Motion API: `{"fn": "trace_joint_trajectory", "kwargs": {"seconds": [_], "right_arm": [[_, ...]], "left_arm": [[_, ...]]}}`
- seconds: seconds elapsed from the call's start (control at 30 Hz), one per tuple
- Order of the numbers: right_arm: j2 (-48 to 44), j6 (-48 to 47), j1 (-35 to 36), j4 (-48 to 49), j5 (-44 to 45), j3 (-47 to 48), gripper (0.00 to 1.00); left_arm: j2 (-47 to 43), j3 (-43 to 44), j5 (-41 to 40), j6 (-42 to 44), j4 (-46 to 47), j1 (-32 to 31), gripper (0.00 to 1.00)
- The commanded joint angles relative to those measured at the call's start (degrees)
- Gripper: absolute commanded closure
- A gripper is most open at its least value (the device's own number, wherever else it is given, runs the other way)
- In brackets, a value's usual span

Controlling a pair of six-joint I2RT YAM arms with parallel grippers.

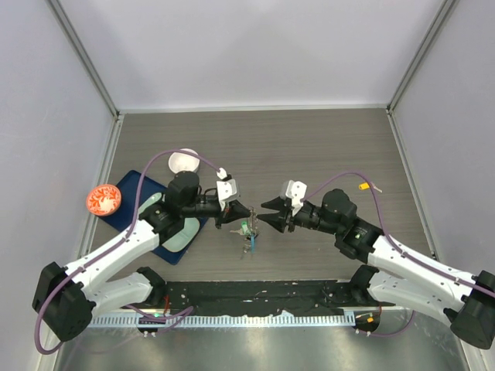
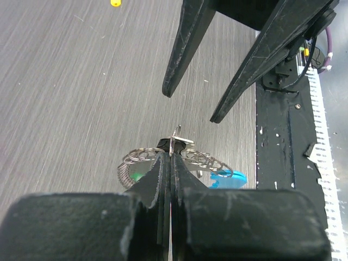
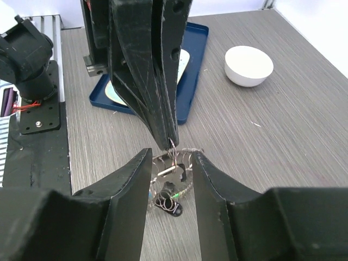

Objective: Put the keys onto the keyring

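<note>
1. L end effector: clenched, tips pinching what looks like the thin wire at the top of the keyring. Prob. held this way to hold the ring up and keep one bit of wire raised for threading.
2. Keyring hangs over mid-bench, between the two arms and just under both sets of tips. Its body hangs in the air w/ blue tag and black fob trailing toward the near edge.
3. R end effector: released, jaws apart, nothing between them. It faces the L tips head-on, v. close but not touching, w/ the ring seen low in its gap.
4. Judgement: R is lined up opposite so it can work on the wire L steadies.
5. Loose key: small yellow-headed one. Lies apart from the ring on the bench, on the R arm's side.
6. White bowl and blue tray are well apart from the ring, on the L arm's side.
</note>
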Motion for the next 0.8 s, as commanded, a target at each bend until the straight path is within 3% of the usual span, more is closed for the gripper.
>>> {"fn": "trace_joint_trajectory", "kwargs": {"seconds": [0.0,0.3,0.77], "right_arm": [[-1.49,1.33,0.18,3.56,3.48,-3.06,0.58],[0.80,1.41,0.18,12.26,3.56,-7.81,0.63],[-0.70,1.06,0.01,13.58,5.58,-8.34,0.67]], "left_arm": [[-2.24,-0.17,-0.71,-1.92,7.93,-0.15,1.00],[-2.51,-0.35,0.25,-2.62,8.90,-0.24,1.00],[-2.51,0.18,0.95,-1.83,7.94,-0.24,1.00]]}}
